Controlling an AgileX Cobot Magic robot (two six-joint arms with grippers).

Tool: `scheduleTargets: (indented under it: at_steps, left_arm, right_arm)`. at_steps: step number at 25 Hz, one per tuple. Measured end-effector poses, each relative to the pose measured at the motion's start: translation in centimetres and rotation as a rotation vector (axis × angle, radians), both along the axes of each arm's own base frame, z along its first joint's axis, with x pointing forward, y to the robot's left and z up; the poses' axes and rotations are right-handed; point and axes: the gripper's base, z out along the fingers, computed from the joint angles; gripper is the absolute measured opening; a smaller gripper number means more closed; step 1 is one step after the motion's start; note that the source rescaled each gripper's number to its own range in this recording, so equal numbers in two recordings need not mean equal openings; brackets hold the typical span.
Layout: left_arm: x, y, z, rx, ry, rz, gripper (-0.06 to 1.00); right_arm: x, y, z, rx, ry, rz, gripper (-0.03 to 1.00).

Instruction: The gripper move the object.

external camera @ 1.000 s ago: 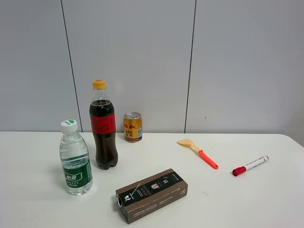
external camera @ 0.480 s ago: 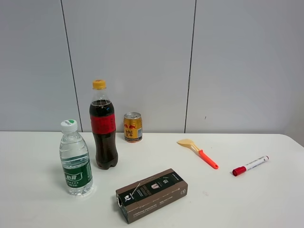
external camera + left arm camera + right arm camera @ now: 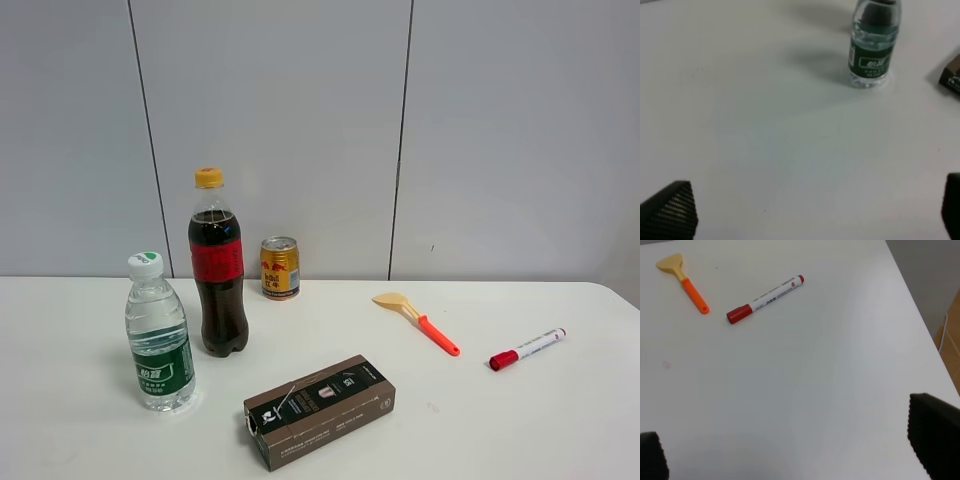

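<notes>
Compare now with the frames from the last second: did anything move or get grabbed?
Nothing visibly changed. The water bottle stands where it was, near the cola bottle, untouched. Can, box, spatula and marker lie as before; no arm has entered the high view.

Left claw (image 3: 815,215) spread wide over bare table (image 3: 765,140); path ahead to water bottle (image 3: 874,46) unobstructed. Dark box (image 3: 952,75) stands just beside the bottle, cola bottle (image 3: 219,265) close behind it.

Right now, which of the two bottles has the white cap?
The water bottle, the shorter clear one with a green label; the cola bottle beside it has a yellow cap.
</notes>
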Motion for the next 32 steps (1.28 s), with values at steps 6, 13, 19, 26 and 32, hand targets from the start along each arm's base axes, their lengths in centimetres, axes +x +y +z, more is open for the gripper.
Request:
scheduleTargets:
  at_steps: [6,13,19,26,32]
  left_arm:
    - [0.00,-0.25,-0.09,-0.025,0.006,0.005,1.00]
    - [-0.06,-0.39,-0.34,-0.043,-0.004,0.161,1.00]
    - [-0.57,-0.45,-0.51,-0.053,-0.037,0.210,1.00]
    - [-0.58,-0.45,-0.51,-0.053,-0.038,0.210,1.00]
    - [-0.58,-0.45,-0.51,-0.053,-0.038,0.210,1.00]
  right_arm:
    - [0.00,0.00,0.00,0.000,0.000,0.000,1.00]
    - [0.00,0.00,0.00,0.000,0.000,0.000,1.00]
    - [0.00,0.00,0.00,0.000,0.000,0.000,1.00]
    - [0.00,0.00,0.00,0.000,0.000,0.000,1.00]
    - [0.00,0.00,0.00,0.000,0.000,0.000,1.00]
